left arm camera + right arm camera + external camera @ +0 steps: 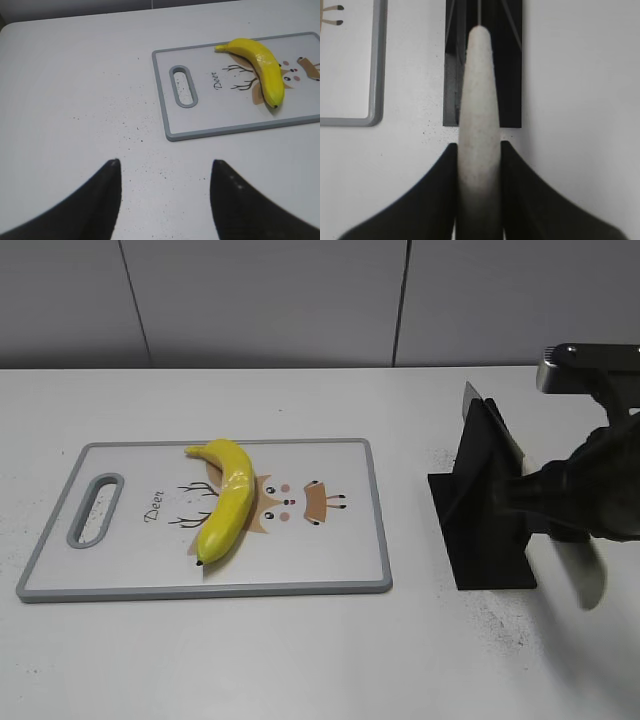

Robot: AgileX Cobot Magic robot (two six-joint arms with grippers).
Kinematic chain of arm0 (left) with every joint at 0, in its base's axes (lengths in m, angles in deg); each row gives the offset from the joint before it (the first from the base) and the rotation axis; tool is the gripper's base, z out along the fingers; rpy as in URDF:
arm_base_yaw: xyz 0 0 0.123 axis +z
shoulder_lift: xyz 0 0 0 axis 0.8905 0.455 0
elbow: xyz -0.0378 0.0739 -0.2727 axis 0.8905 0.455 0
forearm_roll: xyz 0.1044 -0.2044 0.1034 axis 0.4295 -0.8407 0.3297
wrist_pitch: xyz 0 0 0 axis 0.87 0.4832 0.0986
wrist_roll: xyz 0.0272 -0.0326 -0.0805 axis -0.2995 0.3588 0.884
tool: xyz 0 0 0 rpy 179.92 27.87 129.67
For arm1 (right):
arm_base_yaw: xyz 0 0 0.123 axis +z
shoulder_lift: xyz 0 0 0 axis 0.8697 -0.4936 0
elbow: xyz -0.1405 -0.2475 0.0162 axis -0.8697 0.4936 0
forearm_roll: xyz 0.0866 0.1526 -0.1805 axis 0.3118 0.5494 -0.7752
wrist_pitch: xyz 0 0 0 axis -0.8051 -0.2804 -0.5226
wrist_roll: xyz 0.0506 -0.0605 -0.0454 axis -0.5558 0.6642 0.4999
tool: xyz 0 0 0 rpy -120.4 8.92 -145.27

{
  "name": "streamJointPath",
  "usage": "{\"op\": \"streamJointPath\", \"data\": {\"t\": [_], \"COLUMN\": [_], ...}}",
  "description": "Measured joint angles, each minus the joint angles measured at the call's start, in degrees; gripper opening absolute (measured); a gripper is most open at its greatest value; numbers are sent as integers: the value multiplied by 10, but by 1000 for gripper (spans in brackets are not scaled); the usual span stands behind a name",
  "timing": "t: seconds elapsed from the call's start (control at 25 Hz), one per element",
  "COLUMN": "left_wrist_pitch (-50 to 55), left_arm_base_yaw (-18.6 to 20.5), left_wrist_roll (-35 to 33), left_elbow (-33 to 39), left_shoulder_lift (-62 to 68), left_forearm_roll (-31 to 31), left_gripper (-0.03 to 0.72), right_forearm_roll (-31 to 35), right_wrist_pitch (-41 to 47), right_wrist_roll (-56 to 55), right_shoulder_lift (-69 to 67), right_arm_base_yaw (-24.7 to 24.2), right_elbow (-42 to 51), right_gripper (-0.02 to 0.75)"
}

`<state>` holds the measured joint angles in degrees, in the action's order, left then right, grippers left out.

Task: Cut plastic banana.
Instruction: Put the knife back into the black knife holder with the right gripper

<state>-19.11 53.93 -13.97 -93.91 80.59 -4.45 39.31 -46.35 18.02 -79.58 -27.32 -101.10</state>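
The plastic banana (226,502) is glossy yellow with a dark tip and lies whole on the white cutting board (330,560). It also shows in the left wrist view (263,69). My right gripper (479,145) is shut on the pale handle of a knife (479,85). The knife's blade sits in a black stand (485,515) to the right of the board. In the exterior view my right gripper (560,508) is beside that stand. My left gripper (165,162) is open and empty over bare table left of the board, and it is out of the exterior view.
The board (200,132) has a grey rim, a handle slot (183,86) at its left end and a deer drawing. Fine dark specks lie scattered on the white table (300,660). A grey wall stands behind the table.
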Motion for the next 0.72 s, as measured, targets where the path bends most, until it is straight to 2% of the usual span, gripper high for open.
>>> {"op": "streamJointPath", "data": {"t": [0.12,0.24,0.32,0.44,0.6,0.72], "left_wrist_pitch": [0,0,0,0,0,0], "left_arm_base_yaw": [0,0,0,0,0,0], "left_wrist_roll": [-1,-1,-1,-1,-1,-1], "left_elbow": [0,0,0,0,0,0], "left_shoulder_lift": [0,0,0,0,0,0], "left_forearm_roll": [0,0,0,0,0,0], "left_gripper": [542,542,542,541,541,541], "right_forearm_roll": [-1,-2,-4,-5,7,39], "right_wrist_pitch": [-11,-12,-10,5,37,94], "right_wrist_roll": [1,2,4,38,122,201], "right_shoulder_lift": [0,0,0,0,16,49], "right_arm_base_yaw": [0,0,0,0,0,0], "right_elbow": [0,-6,-21,-61,-132,-179], "right_gripper": [386,543,579,589,589,589]}}
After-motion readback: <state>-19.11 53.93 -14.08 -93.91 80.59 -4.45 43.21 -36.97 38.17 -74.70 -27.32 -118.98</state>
